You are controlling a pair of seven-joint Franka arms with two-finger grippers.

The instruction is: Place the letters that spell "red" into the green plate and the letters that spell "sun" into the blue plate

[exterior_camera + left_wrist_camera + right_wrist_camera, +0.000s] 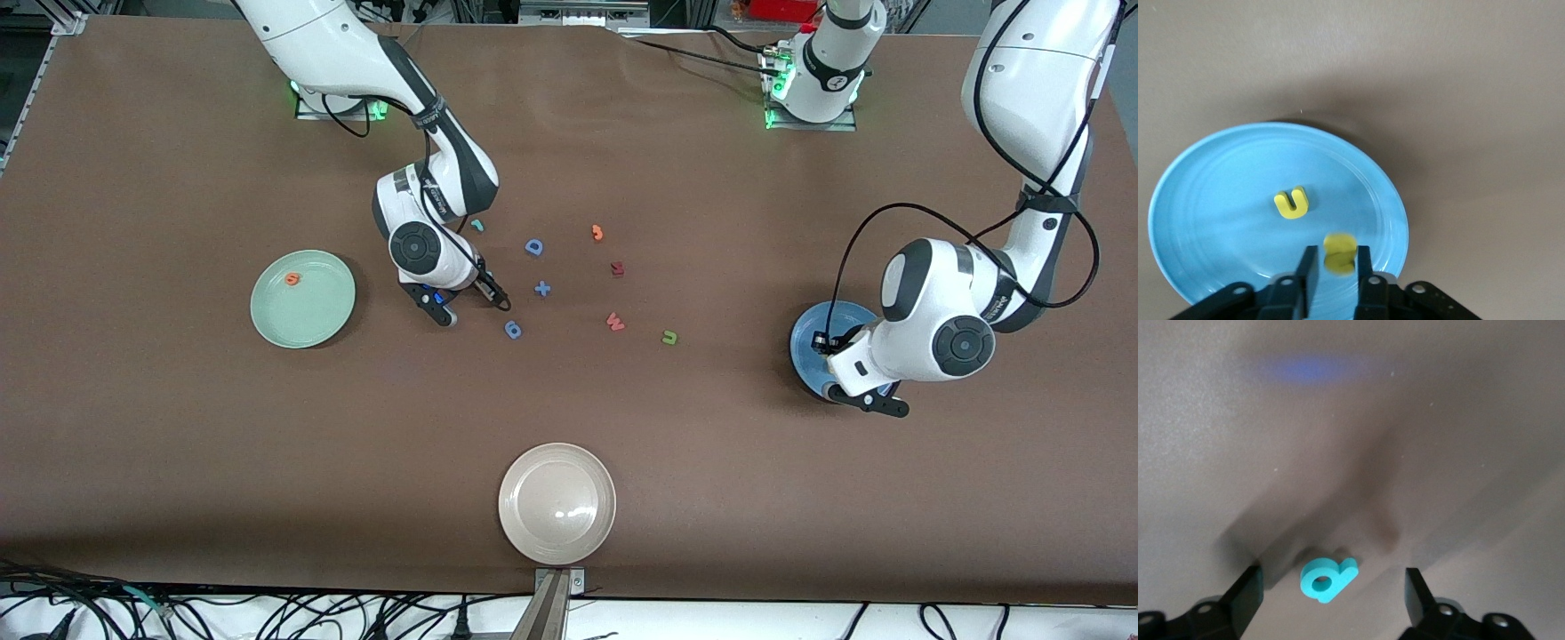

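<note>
So the blue plate [1218, 200] sits toward the left arm's end of the table [178, 462], mostly tucked under that arm in the front view. The yellow "u" [1292, 202] lies flat near the plate's middle. A second yellow piece [1339, 248], blurry, probably the "s", is right at the tip of the left pincer [1338, 257], over the plate just inside the rim. Honestly can't tell if it's clamped or already let go.

Over at the right arm's end, the green plate [311, 320] has the orange "e" [292, 278] in it, a little off the middle. There's loads of bare plate around it.

The right pincer [1331, 587] is down low beside the green plate, spread wide and gripping nothing. The teal "d" [1328, 577] lies flat on the table between the jaws with a clear gap on both sides.

The teal "r" [477, 225] is on the table just beside the right arm's wrist. The dark green "n" [669, 337] sits alone with open table all the way to the blue plate.

The leftovers are loosely scattered mid-table, none touching:
- blue D [533, 247]
- blue plus [542, 288]
- another blue piece [513, 330]
- orange hooked piece [597, 233]
- dark red piece [617, 268]
- red W [614, 322]

The beige plate [524, 524] is at the table edge nearest the front camera, well apart from everything.
</note>
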